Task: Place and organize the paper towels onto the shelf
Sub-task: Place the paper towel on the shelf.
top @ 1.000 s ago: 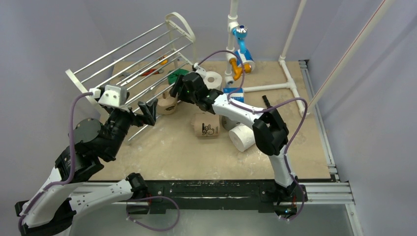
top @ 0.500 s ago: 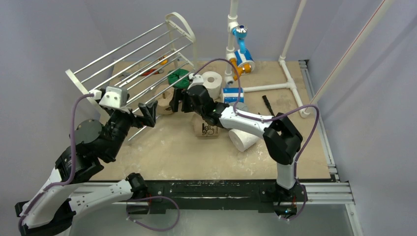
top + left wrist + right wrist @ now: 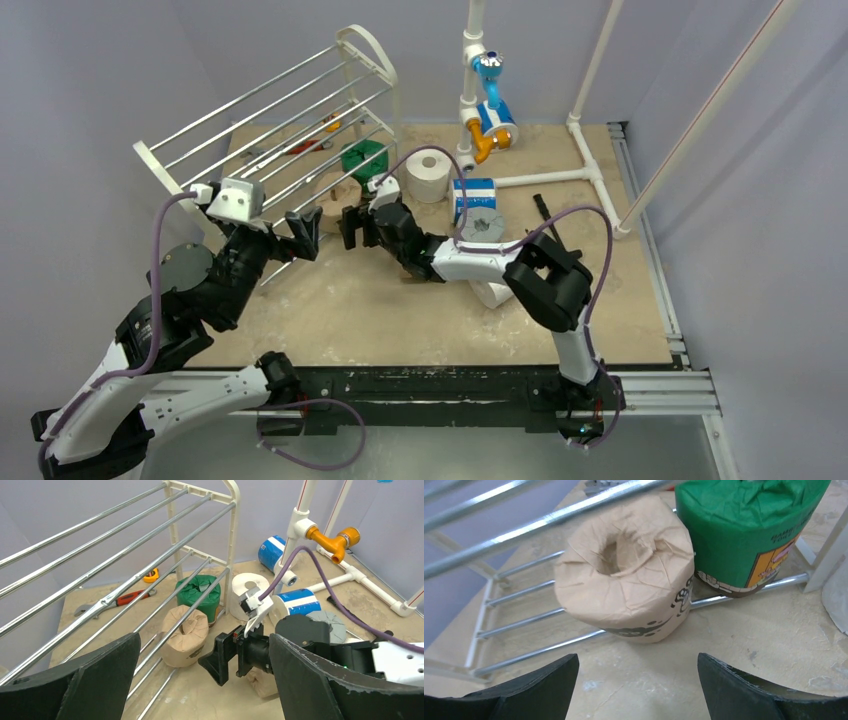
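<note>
Tan-wrapped roll (image 3: 624, 575) and green-wrapped roll (image 3: 744, 530) are seen rested on the shelf's (image 3: 300, 110) lowest rods near the worktop's far-left corner, right gripper (image 3: 636, 660) and left gripper (image 3: 202, 640) both spread wide, nothing held.

Tan roll (image 3: 624, 575), green roll (image 3: 744, 525) on shelf (image 3: 231, 540) rods.

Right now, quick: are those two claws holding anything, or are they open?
Left gripper: open, holding nothing.
Right gripper: open, empty; the tan roll sits apart, just ahead of it.
</note>
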